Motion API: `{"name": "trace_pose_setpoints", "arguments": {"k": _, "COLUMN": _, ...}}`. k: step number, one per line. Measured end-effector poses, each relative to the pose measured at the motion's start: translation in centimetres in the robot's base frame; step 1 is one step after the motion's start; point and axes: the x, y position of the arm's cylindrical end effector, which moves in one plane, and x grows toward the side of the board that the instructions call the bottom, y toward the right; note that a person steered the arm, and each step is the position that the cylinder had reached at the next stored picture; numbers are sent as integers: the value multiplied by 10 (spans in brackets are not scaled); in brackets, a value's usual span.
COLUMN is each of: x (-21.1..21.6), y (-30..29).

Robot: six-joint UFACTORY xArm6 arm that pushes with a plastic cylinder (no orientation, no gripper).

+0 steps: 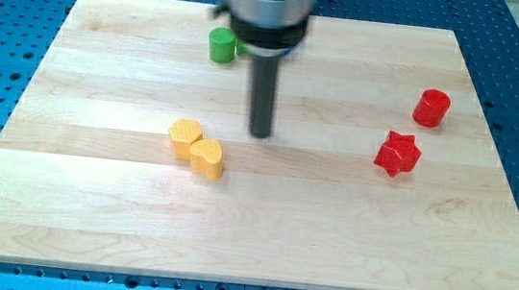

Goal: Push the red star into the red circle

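The red star (398,154) lies on the wooden board at the view's right. The red circle (431,107), a short cylinder, stands a little above and to the right of the star, a small gap between them. My tip (260,133) rests on the board near the middle, well to the left of the red star and at about its height in the view. It touches no block.
Two yellow blocks (196,146) sit touching each other, below and left of my tip. A green cylinder (222,45) stands near the view's top, beside the arm's body (266,11). The board (87,223) is ringed by a blue perforated table.
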Motion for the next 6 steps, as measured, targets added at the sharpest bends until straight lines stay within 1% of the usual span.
{"name": "trace_pose_setpoints", "arguments": {"k": 1, "x": 54, "y": 57}}
{"name": "trace_pose_setpoints", "arguments": {"k": 2, "x": 50, "y": 114}}
{"name": "trace_pose_setpoints", "arguments": {"k": 3, "x": 10, "y": 148}}
{"name": "trace_pose_setpoints", "arguments": {"k": 4, "x": 23, "y": 155}}
{"name": "trace_pose_setpoints", "arguments": {"k": 5, "x": 24, "y": 160}}
{"name": "trace_pose_setpoints", "arguments": {"k": 6, "x": 45, "y": 208}}
